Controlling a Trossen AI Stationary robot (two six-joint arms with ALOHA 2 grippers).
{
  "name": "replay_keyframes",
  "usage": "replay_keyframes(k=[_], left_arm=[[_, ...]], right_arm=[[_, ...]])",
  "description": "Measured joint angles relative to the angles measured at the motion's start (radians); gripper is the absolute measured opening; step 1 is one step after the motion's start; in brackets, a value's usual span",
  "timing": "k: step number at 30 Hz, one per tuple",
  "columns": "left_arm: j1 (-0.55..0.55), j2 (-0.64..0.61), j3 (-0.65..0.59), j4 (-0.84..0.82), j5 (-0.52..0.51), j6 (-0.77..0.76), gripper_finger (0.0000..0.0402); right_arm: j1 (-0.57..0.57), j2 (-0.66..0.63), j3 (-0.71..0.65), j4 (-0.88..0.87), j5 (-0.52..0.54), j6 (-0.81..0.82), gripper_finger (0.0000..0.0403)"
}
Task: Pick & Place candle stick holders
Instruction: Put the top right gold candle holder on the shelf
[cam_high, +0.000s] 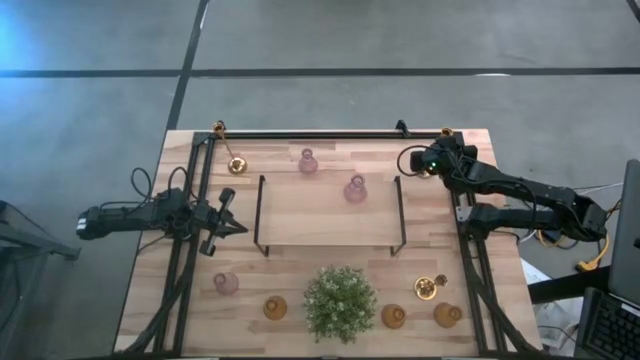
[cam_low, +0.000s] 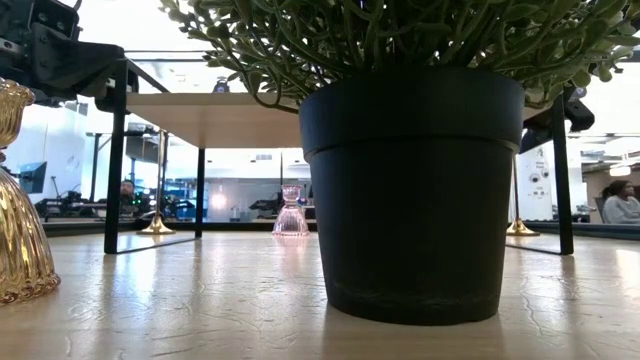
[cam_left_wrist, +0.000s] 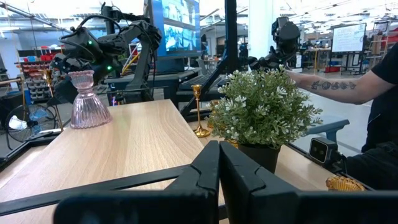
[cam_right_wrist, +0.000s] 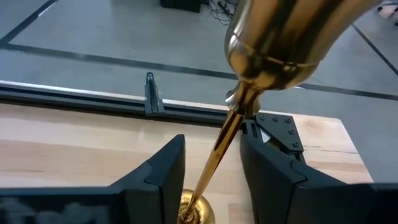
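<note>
Two grippers are on my screens: the right gripper (cam_right_wrist: 211, 180) sits at the far right corner of the table (cam_high: 330, 215), fingers spread, with a brass candlestick holder (cam_right_wrist: 239, 124) standing between them, its slim stem rising through the gap; I can't tell if either finger touches it. My left gripper (cam_high: 226, 222) waits at the left end of the low shelf (cam_high: 330, 232), fingers pressed together on nothing. Ahead of that claw, a pink glass holder (cam_high: 355, 189) stands on the shelf. Another pink holder (cam_high: 308, 161) and a second brass stick (cam_high: 236, 165) stand beyond it, along the far edge. The bushy potted plant (cam_high: 340, 303) sits near the front edge, among amber glass holders (cam_high: 275, 308).
</note>
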Motion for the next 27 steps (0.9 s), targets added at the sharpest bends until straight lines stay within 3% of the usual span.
replay_keyframes(k=[10, 23, 27], left_arm=[[0.000, 0.000, 0.000, 0.000, 0.000, 0.000, 0.0012], [0.000, 0.000, 0.000, 0.000, 0.000, 0.000, 0.0012], [0.000, 0.000, 0.000, 0.000, 0.000, 0.000, 0.0012]], right_arm=[[-0.001, -0.001, -0.010, 0.018, -0.004, -0.027, 0.0019], [-0.005, -0.007, -0.017, 0.020, -0.020, -0.054, 0.0011], [-0.006, -0.023, 0.019, -0.023, -0.078, -0.105, 0.0010]])
